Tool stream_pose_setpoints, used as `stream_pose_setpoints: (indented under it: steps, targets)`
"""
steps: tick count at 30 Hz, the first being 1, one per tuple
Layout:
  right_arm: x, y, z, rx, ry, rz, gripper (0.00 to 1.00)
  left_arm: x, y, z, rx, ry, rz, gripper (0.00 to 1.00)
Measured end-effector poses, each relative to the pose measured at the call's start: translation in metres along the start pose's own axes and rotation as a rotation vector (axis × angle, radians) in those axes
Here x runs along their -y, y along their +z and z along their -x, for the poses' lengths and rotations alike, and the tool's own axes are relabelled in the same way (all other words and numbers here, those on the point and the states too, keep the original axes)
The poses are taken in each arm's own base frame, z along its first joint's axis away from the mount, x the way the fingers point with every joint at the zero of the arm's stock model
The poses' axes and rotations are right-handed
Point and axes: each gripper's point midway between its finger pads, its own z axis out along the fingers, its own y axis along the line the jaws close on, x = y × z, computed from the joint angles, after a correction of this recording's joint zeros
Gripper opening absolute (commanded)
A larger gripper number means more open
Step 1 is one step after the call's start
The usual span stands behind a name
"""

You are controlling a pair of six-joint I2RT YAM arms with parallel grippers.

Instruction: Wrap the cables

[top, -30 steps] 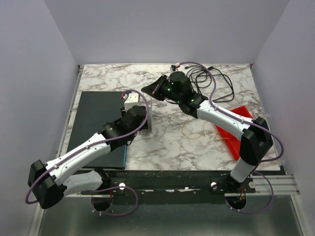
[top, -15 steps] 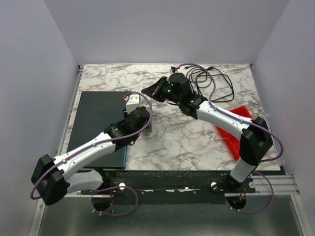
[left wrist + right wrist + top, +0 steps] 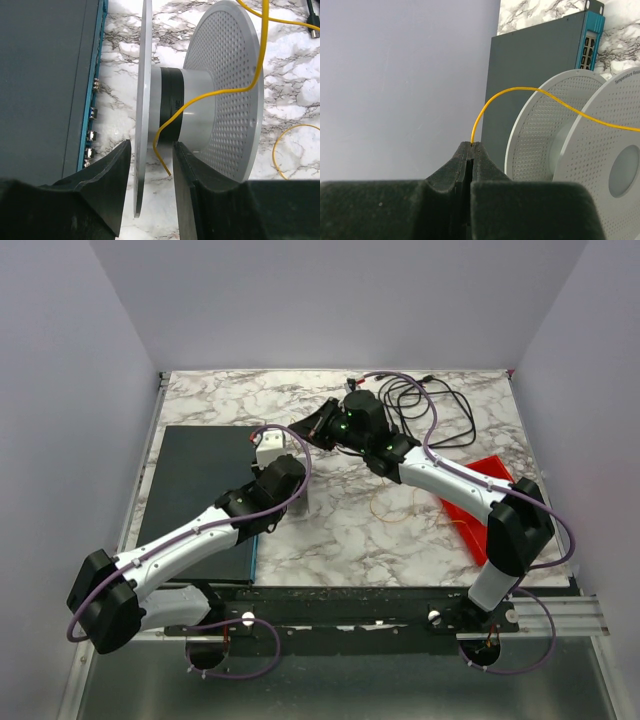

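Cables (image 3: 410,398), thin and black, lie in a loose tangle of loops near the far right corner of the marble tabletop (image 3: 210,400), well apart from both claws and touched by neither

White spool (image 3: 225,90) sits left of the tabletop's middle, just beside the dark grey box (image 3: 190,490) that lies along the left edge. The box shows a teal face with small ports on the side towards the spool. The left claw (image 3: 152,147) has its jaws apart and straddles one thin flange of the spool. The flange stands in the gap between the fingers (image 3: 107,185), and open space shows between it and one of them, so nothing is clamped

A black band wraps part of the spool's hub. A yellow wire (image 3: 220,92) comes in over the perforated flange and bends down across the hub. Its loose end hangs in the gap beside the left claw's finger

The right claw (image 3: 471,147) reaches from the right edge towards the middle and hovers just beyond the spool on its far side. Its jaws are pressed together on the yellow wire, which rises from the pinch and arcs over to the spool's flanges. More of the same wire lies in faint loops on the marble nearer the front edge. A flat red piece (image 3: 492,472) lies by the right edge, partly under the right arm
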Motion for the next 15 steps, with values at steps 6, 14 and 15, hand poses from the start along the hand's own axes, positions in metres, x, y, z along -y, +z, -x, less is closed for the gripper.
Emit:
stream_pose_setpoints:
  steps: [6,14,15]
  targets:
    - [0.002,0.0,-0.002,-0.005,0.009,-0.004,0.01,0.0,0.002,0.002,0.007,-0.006,0.002,0.32]
    - [0.008,0.0,-0.013,-0.032,0.016,-0.013,0.01,-0.002,0.004,0.004,0.013,-0.01,0.009,0.15]
    - [0.008,0.0,-0.013,-0.034,0.017,-0.014,0.01,-0.002,0.004,0.004,0.015,-0.008,0.011,0.12]
